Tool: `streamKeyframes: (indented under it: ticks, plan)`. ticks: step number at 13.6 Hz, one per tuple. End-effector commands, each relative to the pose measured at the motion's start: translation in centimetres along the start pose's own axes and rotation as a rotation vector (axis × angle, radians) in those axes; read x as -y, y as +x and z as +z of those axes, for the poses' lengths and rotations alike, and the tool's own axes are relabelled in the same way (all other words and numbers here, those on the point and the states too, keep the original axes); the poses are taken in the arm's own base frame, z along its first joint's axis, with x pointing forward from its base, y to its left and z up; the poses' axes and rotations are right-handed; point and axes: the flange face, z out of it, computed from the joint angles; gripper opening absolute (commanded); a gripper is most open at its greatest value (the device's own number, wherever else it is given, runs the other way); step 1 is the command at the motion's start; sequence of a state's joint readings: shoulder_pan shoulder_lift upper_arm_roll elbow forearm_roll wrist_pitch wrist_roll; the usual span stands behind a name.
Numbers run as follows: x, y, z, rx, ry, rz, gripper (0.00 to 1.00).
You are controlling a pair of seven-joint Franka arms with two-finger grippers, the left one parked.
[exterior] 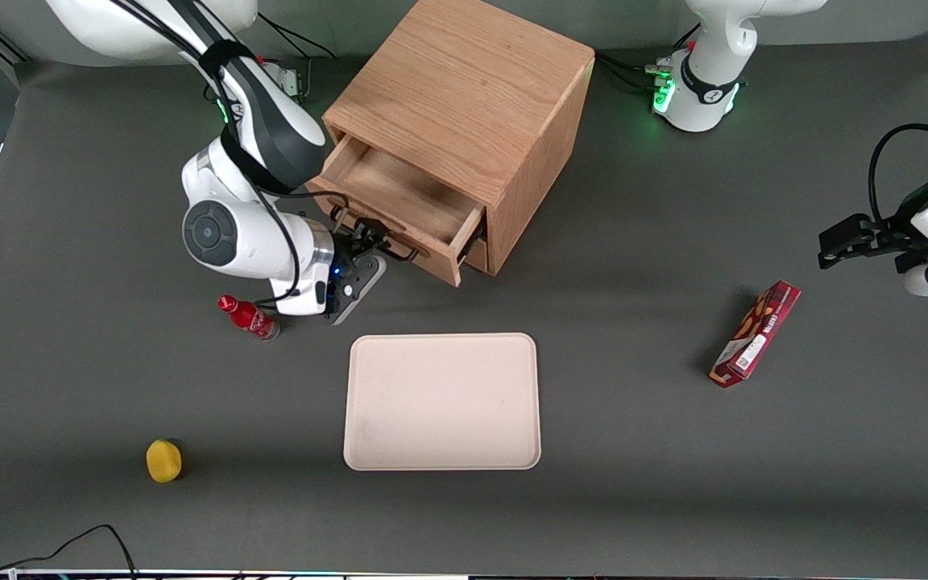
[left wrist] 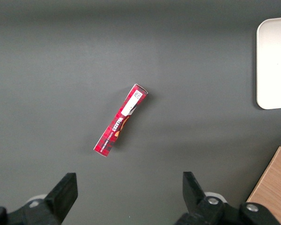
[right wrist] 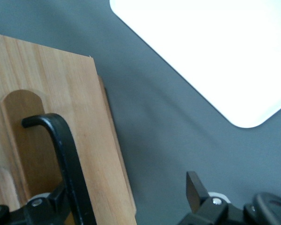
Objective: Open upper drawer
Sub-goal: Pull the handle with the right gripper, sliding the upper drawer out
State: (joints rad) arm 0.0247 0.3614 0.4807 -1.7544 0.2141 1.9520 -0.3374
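Since the upper drawer (exterior: 399, 211) already stands well out of the cabinet (exterior: 464, 97), I judge it a light, stiff tray that slides easily. My hand (exterior: 369, 238) is wide open at its black handle (right wrist: 65, 154), gripping nothing; that rigid bar is the hold.

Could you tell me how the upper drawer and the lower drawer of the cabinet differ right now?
The upper drawer is pulled out, its bare wooden inside showing; the lower drawer sits in the cabinet, mostly hidden beneath it. The claw is at the upper drawer's black handle; nothing touches the lower one. Both are light oak.
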Motion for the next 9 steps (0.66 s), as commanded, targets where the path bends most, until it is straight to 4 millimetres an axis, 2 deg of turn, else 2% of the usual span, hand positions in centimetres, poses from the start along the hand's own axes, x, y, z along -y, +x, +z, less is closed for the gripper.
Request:
streamKeyframes:
  ticks: [1, 6, 9]
  plan:
    - [-2.5, 0.7, -0.5, 0.009, -0.007, -0.043, 1.0]
    - [-5.6, 0.6, -1.1, -0.001, -0.014, -0.071, 1.0]
    - [-7.3, 1.1, -2.2, 0.008, -0.006, -0.087, 1.0]
